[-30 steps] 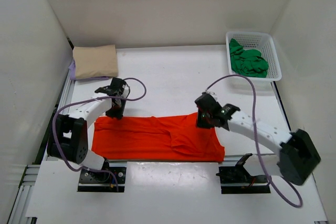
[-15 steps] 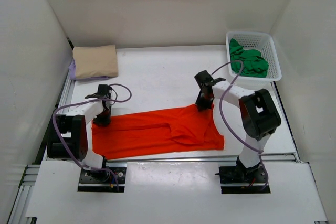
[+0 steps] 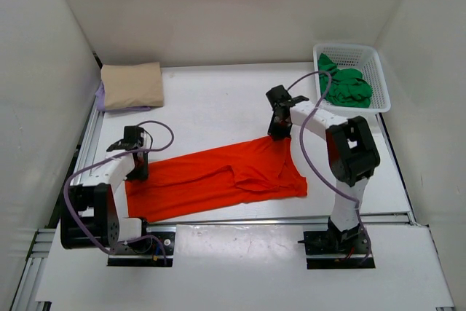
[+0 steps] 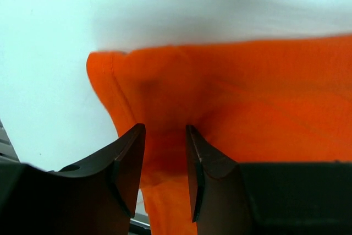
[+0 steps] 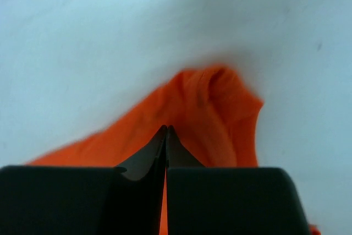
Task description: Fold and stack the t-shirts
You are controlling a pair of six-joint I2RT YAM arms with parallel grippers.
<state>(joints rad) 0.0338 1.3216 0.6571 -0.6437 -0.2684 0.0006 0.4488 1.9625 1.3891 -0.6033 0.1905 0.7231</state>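
Observation:
The orange-red t-shirt (image 3: 218, 176) lies stretched flat across the near table, tilted up to the right. My left gripper (image 3: 137, 171) is partly open at its left edge; in the left wrist view the jaws (image 4: 163, 131) stand apart over the orange cloth (image 4: 264, 108). My right gripper (image 3: 276, 133) is shut on the far right corner; in the right wrist view its tips (image 5: 166, 130) meet on the cloth (image 5: 214, 108). The beige t-shirt (image 3: 132, 84) lies folded at the back left on the lavender one (image 3: 100, 100). The green t-shirt (image 3: 346, 85) is crumpled in the basket.
The white mesh basket (image 3: 349, 47) stands at the back right corner. White walls close in the table on three sides. The arm bases and their cables sit along the near edge.
My right gripper has pulled the shirt's right corner away from me and slightly left. My left gripper has drawn the left edge left and nearer. The shirt now lies more slanted.

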